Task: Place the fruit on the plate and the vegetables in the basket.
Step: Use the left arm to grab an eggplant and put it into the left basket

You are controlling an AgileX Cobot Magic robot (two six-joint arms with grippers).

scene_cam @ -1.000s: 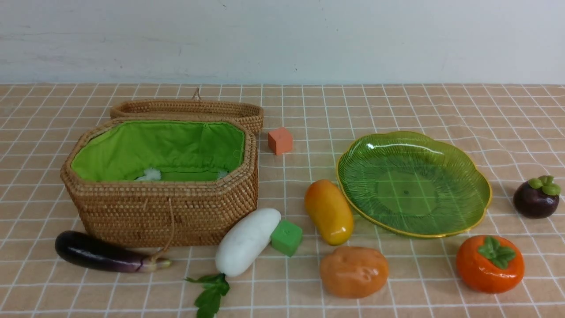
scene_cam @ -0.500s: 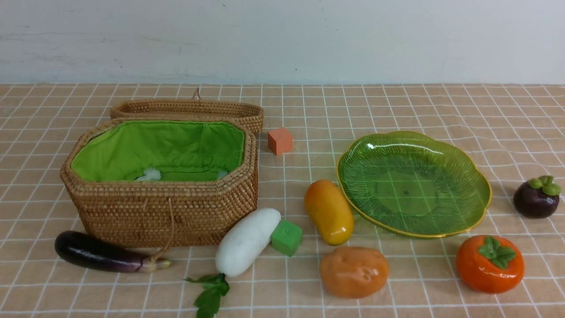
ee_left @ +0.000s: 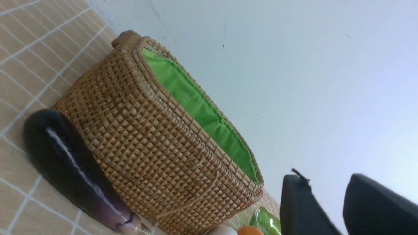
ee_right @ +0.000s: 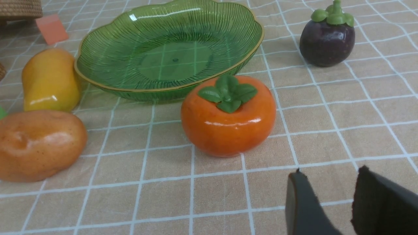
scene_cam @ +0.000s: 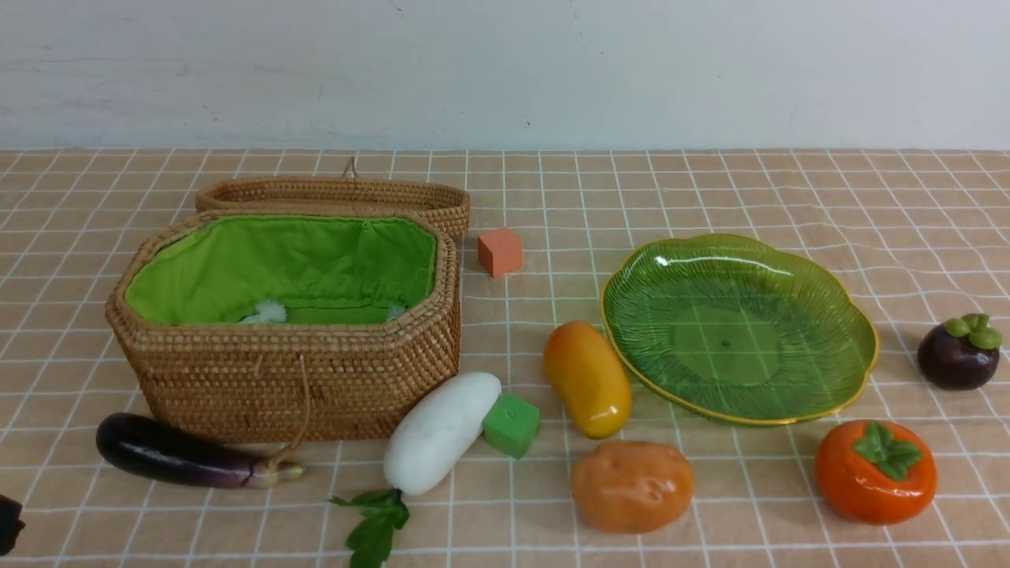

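Counted three fruit: mango (scene_cam: 588, 379), persimmon (scene_cam: 876, 472), mangosteen (scene_cam: 959, 351). Three vegetables: eggplant (scene_cam: 173, 460), radish (scene_cam: 442, 432), potato (scene_cam: 631, 484). Two cubes: orange cube (scene_cam: 499, 252), green cube (scene_cam: 511, 425). One basket (scene_cam: 316, 386), one lid (scene_cam: 331, 192), one plate (scene_cam: 738, 327).

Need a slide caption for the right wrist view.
Open right gripper faces the persimmon; empty plate, mango, potato and mangosteen sit nearby on checked cloth.

A dark tip of the left gripper (scene_cam: 8, 522) has come into the front view at the lower-left edge of the frame. It sits below and left of the eggplant (scene_cam: 181, 461), apart from it, where only checked tablecloth (scene_cam: 79, 536) showed before.
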